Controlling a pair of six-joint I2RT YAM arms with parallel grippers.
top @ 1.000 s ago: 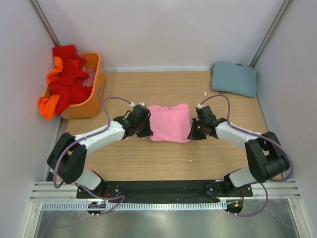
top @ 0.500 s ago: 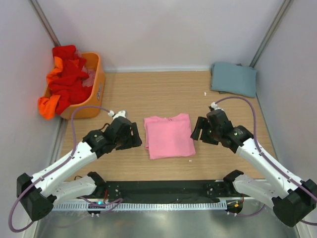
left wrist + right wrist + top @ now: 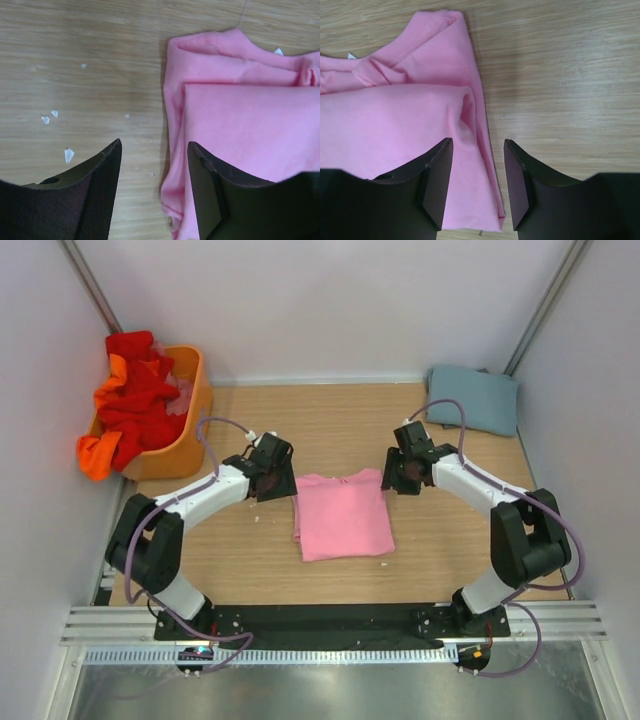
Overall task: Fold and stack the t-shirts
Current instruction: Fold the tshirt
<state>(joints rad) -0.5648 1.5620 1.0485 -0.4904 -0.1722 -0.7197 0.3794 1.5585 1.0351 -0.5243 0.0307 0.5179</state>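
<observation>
A folded light pink t-shirt (image 3: 342,515) lies flat in the middle of the table. My left gripper (image 3: 281,483) hovers at its far left corner, open, its jaws straddling the pink shirt's left edge (image 3: 172,150) without closing on it. My right gripper (image 3: 397,478) stands at the far right corner, open too, with the pink shirt's right edge (image 3: 482,150) between its fingers. A folded grey-blue t-shirt (image 3: 472,400) rests at the back right. Red and orange t-shirts (image 3: 130,400) are heaped in the orange basket (image 3: 192,425).
The orange basket stands at the back left against the wall. Small white scraps (image 3: 67,154) dot the wood left of the pink shirt. Metal frame posts rise in both back corners.
Both grippers let go of the pink shirt and opened. They swung toward the near side, then returned to the shirt's far corners. The shirt now lies flat, nearer and longer.
</observation>
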